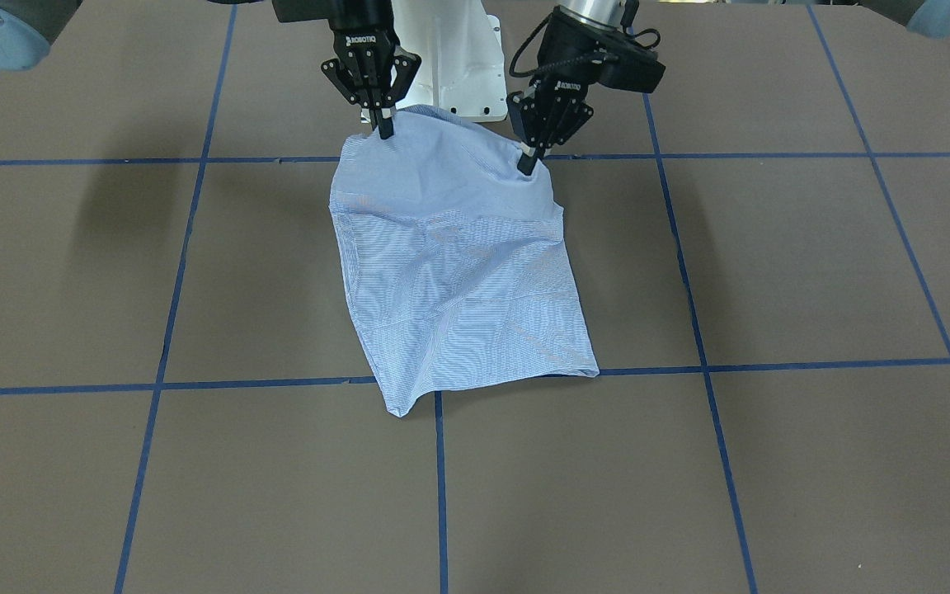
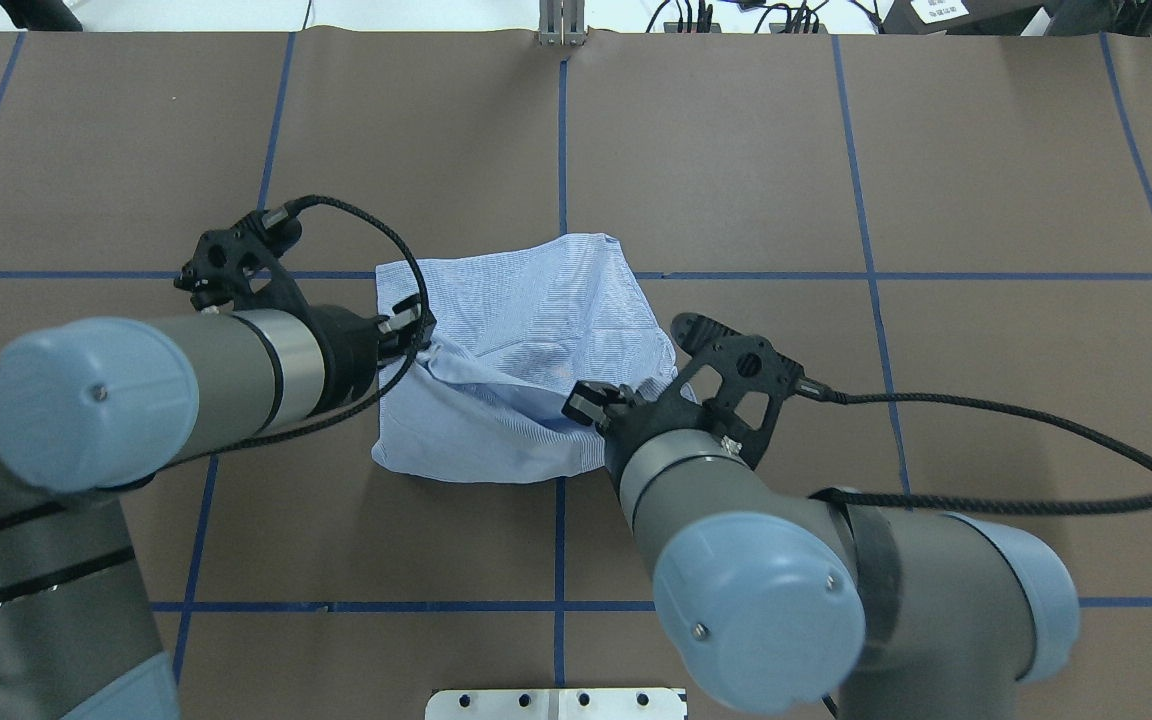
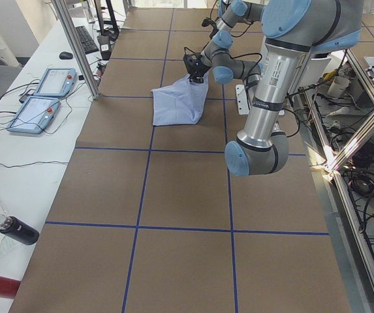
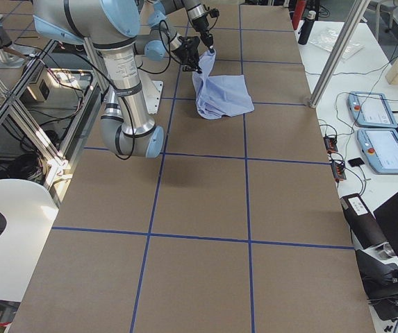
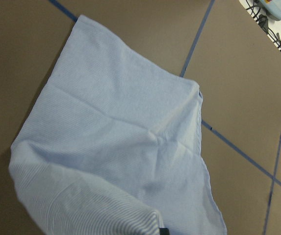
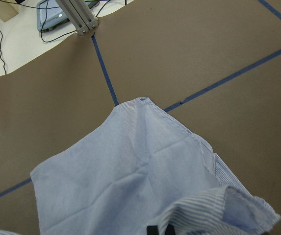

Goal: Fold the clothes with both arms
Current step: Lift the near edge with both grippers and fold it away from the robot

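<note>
The light blue-and-white striped shirt point(image 1: 458, 272) lies folded in the middle of the brown table, its robot-side edge lifted. My left gripper point(image 1: 529, 163) is shut on one lifted corner, also seen in the overhead view point(image 2: 423, 338). My right gripper point(image 1: 385, 129) is shut on the other lifted corner point(image 2: 586, 403). The far edge of the shirt point(image 2: 526, 300) rests flat on the table. The left wrist view shows the cloth point(image 5: 120, 147) spreading away below the fingers. The right wrist view shows it point(image 6: 130, 181) bunched near the fingertips. Collar, pocket and buttons are hidden.
Blue tape lines point(image 1: 440, 495) divide the table into squares. The white pedestal base point(image 1: 458, 66) stands just behind the shirt. A metal post point(image 2: 561, 25) is at the far table edge. Teach pendants point(image 3: 43, 98) and bottles point(image 3: 17, 229) lie on the side bench.
</note>
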